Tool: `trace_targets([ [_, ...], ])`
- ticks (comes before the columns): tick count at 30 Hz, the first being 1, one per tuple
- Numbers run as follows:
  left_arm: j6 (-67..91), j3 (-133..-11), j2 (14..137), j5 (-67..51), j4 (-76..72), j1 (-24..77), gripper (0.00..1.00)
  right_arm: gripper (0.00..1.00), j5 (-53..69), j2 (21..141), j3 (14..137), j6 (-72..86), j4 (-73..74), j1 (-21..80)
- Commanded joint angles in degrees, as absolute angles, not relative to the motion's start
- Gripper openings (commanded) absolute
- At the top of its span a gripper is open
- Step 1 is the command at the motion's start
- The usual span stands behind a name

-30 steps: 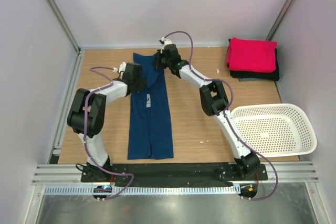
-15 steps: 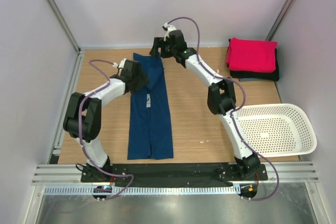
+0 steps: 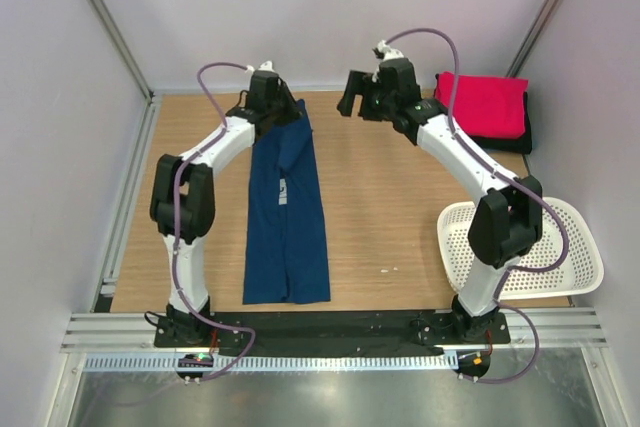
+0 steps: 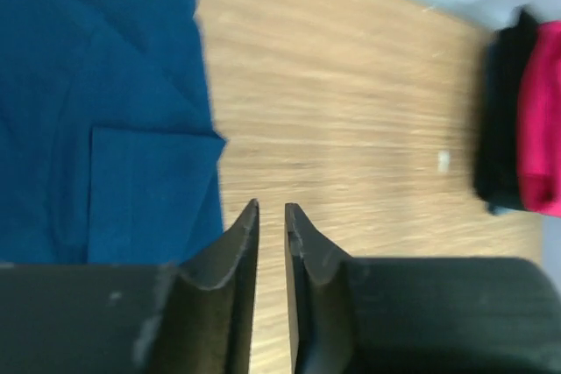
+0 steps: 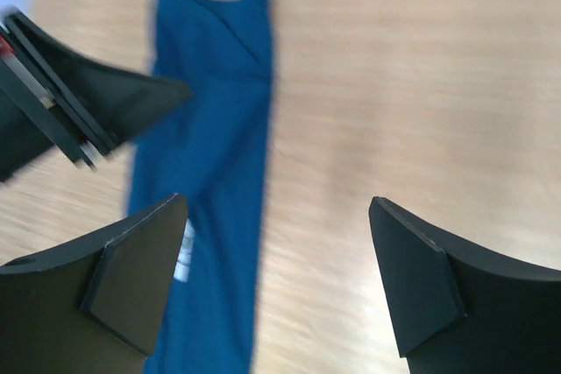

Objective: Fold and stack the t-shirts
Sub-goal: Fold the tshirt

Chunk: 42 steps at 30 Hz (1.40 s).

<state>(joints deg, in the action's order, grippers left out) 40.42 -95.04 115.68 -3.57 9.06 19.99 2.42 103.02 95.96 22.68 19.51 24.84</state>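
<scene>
Right gripper [image 3: 348, 104] swung clear — jaws spread, left gripper [image 4: 272, 208] by navy t-shirt [image 3: 290, 227]

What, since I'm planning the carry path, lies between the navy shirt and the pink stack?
Bare wooden table, shown in the top view; the open right pincer hangs above it.

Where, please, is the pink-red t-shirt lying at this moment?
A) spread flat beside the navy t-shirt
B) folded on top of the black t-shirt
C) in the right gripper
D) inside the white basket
B: the pink-red t-shirt lies folded on the black t-shirt in the far right corner.
</scene>
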Motion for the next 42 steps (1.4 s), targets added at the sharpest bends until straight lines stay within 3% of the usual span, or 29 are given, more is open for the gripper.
trace_targets([
  [1,41.1,-96.8,122.1,-5.5,8.7,20.1,0.17,0.91,-2.0,99.3,86.5,24.3,19.9,24.2],
  [9,43.5,-95.9,128.5,-2.5,7.1,20.0,0.13,0.92,2.9,95.1,76.7,25.0,19.8,24.1],
  [14,41.4,-94.3,125.3,-4.5,7.9,20.0,0.16,0.93,11.2,93.2,73.2,24.6,19.2,25.0],
  [17,37.4,-93.5,117.5,-5.5,11.0,19.9,0.3,0.94,13.5,91.5,70.2,24.6,19.6,28.1],
  [19,35.2,-92.9,109.9,-5.1,14.4,19.9,0.48,0.94,13.7,90.4,67.6,25.3,20.3,30.7],
  [22,36.7,-86.8,97.9,-2.6,21.5,19.9,0.59,0.94,13.7,90.1,64.3,27.1,20.2,36.9],
  [27,42.8,-69.3,80.1,1.3,36.0,19.9,0.59,0.93,13.9,91.1,62.0,32.7,21.6,42.7],
  [35,59.5,-35.9,47.0,-7.9,48.3,20.1,0.5,0.86,12.9,85.3,52.3,46.8,24.2,51.0],
  [42,66.5,-25.2,31.8,-11.1,61.2,20.3,0.41,0.76,9.0,81.7,43.2,63.4,20.8,63.4],
])
